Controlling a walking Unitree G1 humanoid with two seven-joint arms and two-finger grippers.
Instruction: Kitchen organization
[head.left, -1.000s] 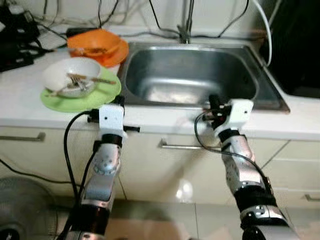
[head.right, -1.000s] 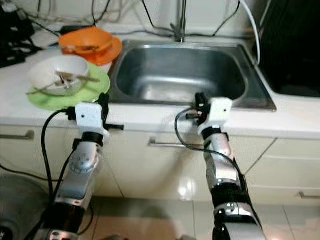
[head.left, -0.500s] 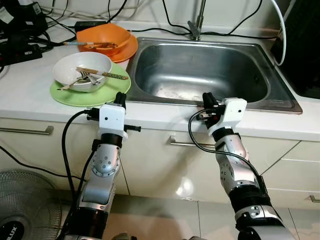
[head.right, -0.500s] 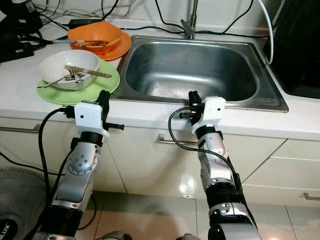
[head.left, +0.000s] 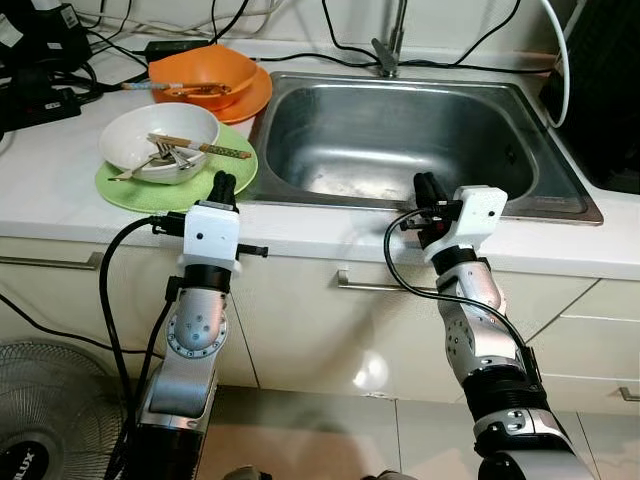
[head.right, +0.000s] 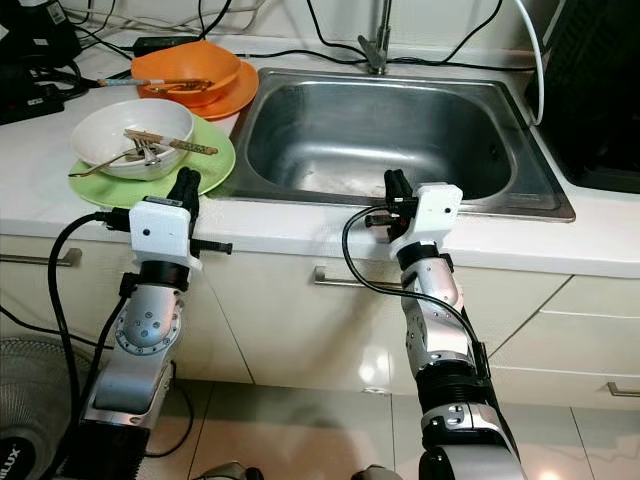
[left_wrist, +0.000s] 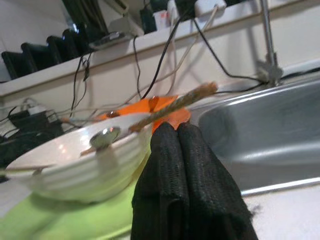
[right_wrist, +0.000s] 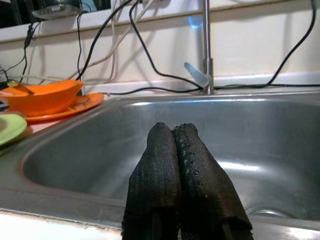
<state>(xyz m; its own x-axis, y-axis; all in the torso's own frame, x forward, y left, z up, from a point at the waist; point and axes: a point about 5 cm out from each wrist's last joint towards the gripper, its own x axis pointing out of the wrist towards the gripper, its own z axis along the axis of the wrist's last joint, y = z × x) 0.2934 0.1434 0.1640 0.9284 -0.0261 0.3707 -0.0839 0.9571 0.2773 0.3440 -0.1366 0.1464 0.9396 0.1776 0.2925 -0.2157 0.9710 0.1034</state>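
Dishes are what we're sorting here. The sink (head.left: 400, 135) sits empty in the worktop (head.left: 60, 195). Left of it, a white bowl (head.left: 160, 140) with chopsticks (head.left: 200, 147) and a fork rides a green plate (head.left: 135, 190), an orange bowl (head.left: 205, 75) behind. Our left gripper (head.left: 224, 185) and right gripper (head.left: 430, 187) hover pinched shut, empty. Nudging that plate's rim with closed fingers could tip the loose cutlery out.

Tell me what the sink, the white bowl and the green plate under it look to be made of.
Sink: brushed stainless steel, going by its grey metallic sheen and soft reflections.
White bowl: probably glazed ceramic, though it could be melamine; glossy, with ridged sides in the left wrist view.
Green plate: likely plastic or melamine; flat lime colour, dull shine.
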